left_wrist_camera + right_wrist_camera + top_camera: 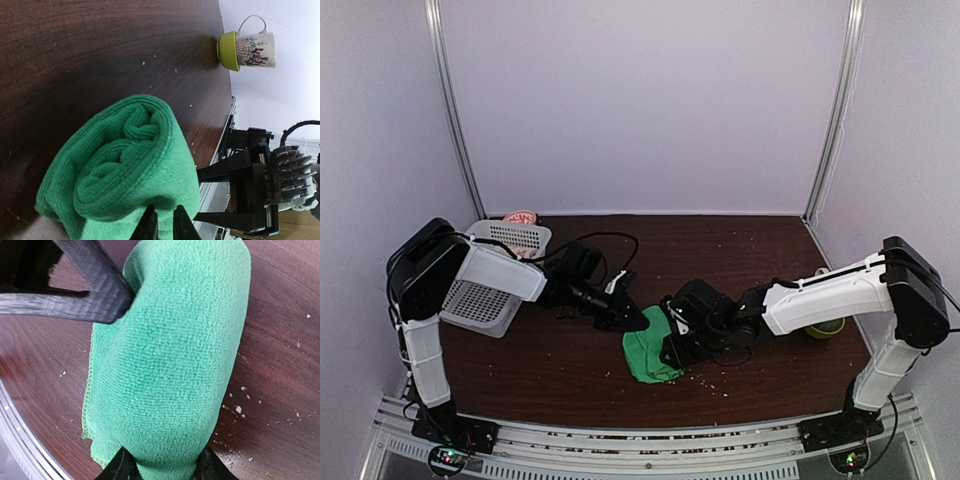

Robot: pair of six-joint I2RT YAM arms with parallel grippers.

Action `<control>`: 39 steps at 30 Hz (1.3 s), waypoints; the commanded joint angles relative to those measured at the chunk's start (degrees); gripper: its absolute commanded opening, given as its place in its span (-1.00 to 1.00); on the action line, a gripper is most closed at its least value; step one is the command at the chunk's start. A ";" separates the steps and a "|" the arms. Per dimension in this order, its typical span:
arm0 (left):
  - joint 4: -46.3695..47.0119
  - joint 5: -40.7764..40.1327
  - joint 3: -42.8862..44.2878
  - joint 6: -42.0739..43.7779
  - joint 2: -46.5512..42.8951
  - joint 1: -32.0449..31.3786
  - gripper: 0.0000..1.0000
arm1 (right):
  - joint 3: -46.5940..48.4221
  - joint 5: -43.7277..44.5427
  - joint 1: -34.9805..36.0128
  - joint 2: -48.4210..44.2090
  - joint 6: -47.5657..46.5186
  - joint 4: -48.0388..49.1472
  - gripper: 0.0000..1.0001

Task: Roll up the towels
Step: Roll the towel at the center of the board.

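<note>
Lying on speckled dark wood table (750, 250), green towel (648, 355) squeezed by right tool (165, 467); left tool (166, 225) unclear.

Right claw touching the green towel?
Touching. Right wrist view: both fingers of the right claw press into the rolled green towel from either side.

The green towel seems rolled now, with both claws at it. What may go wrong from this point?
1. The right claw squeezes the green towel across its roll; dragging or lifting it may flatten or loosen the roll.
2. The left claw sits at the roll's open end; withdrawing it may snag a layer and pull the spiral out.
3. The towel's outer edge lies flat beside the roll, so it may unroll once released.
</note>
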 commanded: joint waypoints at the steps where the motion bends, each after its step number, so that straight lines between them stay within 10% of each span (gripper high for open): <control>1: -5.40 -1.82 -1.06 4.28 -6.02 0.40 -0.73 | 2.68 6.01 1.63 2.16 -1.64 -4.78 -0.19; 39: 18.66 0.53 -7.62 -8.91 -3.54 0.65 -0.74 | 33.70 47.52 19.47 25.00 -5.11 -43.55 -0.21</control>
